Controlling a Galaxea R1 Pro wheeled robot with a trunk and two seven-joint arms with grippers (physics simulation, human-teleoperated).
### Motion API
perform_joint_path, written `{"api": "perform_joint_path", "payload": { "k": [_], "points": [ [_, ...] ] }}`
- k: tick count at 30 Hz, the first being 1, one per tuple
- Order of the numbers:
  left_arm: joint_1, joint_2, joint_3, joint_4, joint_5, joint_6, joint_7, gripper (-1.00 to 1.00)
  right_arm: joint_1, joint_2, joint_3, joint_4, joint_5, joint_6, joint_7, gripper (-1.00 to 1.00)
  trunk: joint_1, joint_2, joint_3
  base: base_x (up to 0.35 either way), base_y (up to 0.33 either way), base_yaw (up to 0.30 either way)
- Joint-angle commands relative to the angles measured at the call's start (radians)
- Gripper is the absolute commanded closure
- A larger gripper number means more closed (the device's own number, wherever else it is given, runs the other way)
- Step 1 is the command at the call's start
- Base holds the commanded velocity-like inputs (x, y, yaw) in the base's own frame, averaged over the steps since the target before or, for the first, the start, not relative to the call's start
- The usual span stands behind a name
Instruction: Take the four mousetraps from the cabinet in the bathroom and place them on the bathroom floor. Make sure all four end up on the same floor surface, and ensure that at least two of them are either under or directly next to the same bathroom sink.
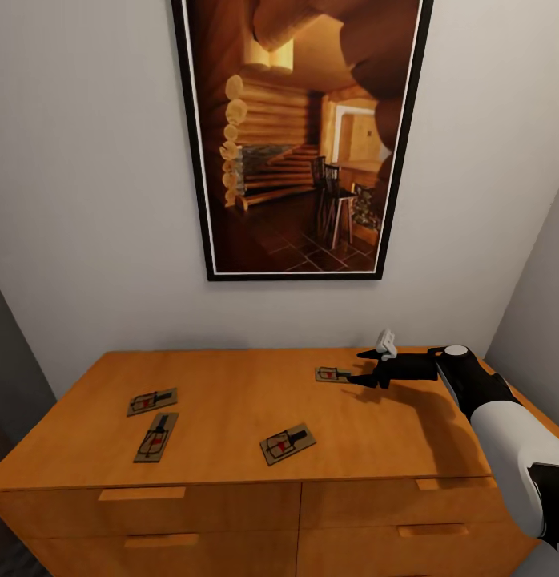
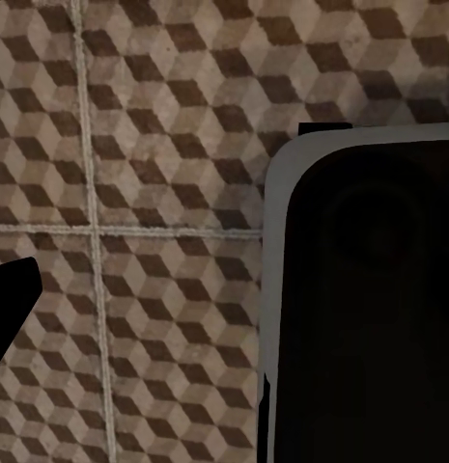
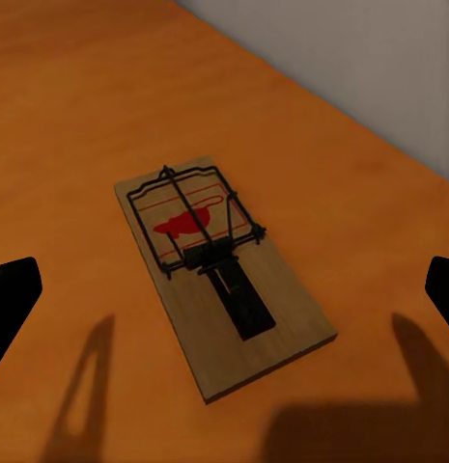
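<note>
Black fingertips of the right hand (image 1: 366, 367) stand wide apart, just beside the small flat brown wooden mousetrap with dark wire (image 3: 220, 268), ready to close on it, I judge. Its long axis runs along the back wall, spring end away from the hand. Three other mousetraps (image 1: 287, 443) lie scattered on the orange-brown wooden cabinet (image 1: 231, 417). Whether the left hand is wide or closed, I cannot tell.

It was a room in a home: a low orange-brown wooden chest of drawers (image 1: 231, 449) stood against a plain pale wall (image 1: 87, 200), under a black-framed picture of a log-cabin interior (image 1: 299, 136). The floor (image 2: 137, 145) was tiled in a brown-and-beige cube pattern with pale grout, as in a bathroom.
</note>
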Motion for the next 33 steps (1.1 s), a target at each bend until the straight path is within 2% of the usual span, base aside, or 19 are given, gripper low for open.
{"api": "perform_joint_path", "payload": {
  "k": [1,20,33],
  "points": [
    [-0.001,0.0,-0.001,0.002,-0.001,-0.005,0.003,-1.0,0.0,0.001,-0.007,-0.001,0.009,0.005,0.006,-1.0,0.0,0.0,-0.001,0.001,0.0,0.0],
    [-0.001,0.0,-0.001,0.002,-0.001,-0.005,0.003,-1.0,0.0,0.001,-0.007,-0.001,0.009,0.006,0.006,-1.0,0.0,0.0,-0.001,0.0,0.0,0.0],
    [0.0,0.0,-0.001,0.002,-0.001,-0.005,0.003,-1.0,0.0,0.001,-0.007,-0.001,0.009,0.005,0.006,-1.0,0.0,0.0,-0.01,0.0,0.0,0.0]
  ]
}}
